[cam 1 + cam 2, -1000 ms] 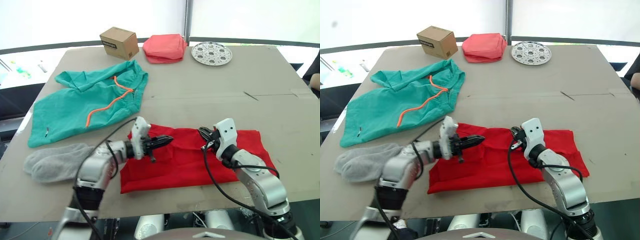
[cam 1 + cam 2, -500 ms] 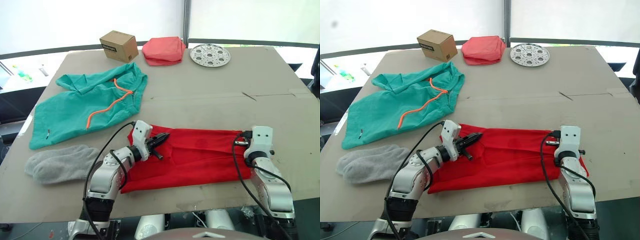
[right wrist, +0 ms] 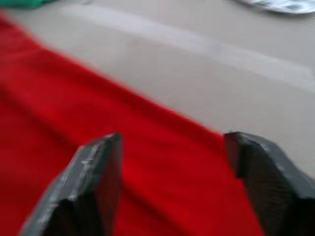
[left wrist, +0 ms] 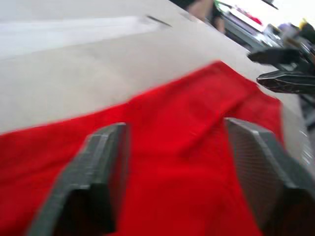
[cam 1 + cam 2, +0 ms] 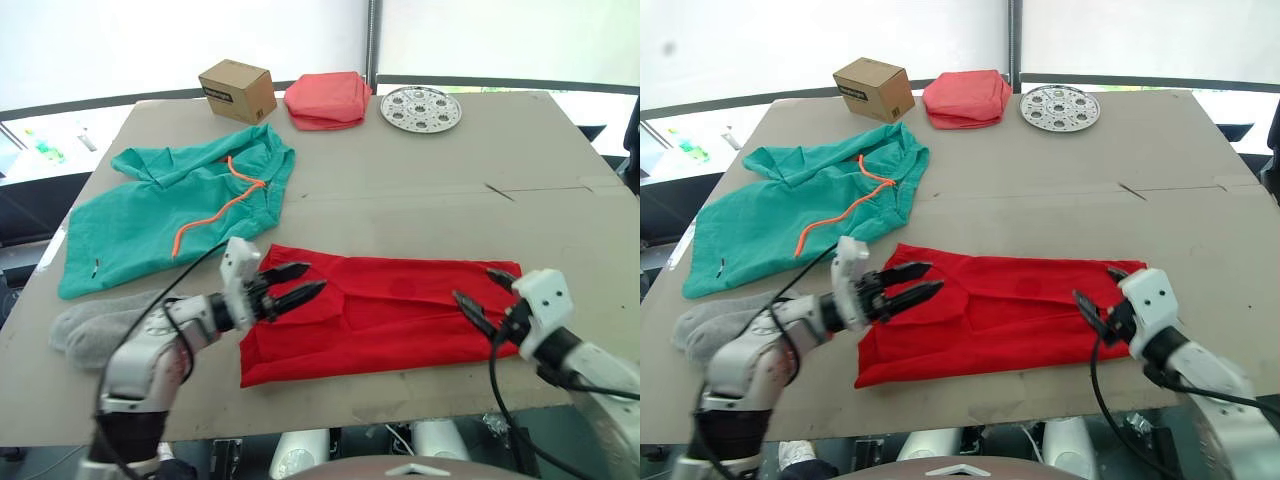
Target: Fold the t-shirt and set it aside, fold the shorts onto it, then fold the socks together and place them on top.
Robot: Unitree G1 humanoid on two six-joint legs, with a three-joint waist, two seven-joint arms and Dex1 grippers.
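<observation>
Two open claws bracket the t-shirt (image 5: 385,315) lying near the table's (image 5: 420,190) front edge, left gripper (image 5: 298,283) over its left end, right gripper (image 5: 480,295) at its right, likely set for a fold.

The left gripper (image 5: 298,283), shut at the left end of the t-shirt (image 5: 390,312) a second ago, has been spread open and drawn back slightly toward the shirt's left edge. The right gripper (image 5: 482,298) has been carried from the shirt's middle out to its right end and opened there.
</observation>
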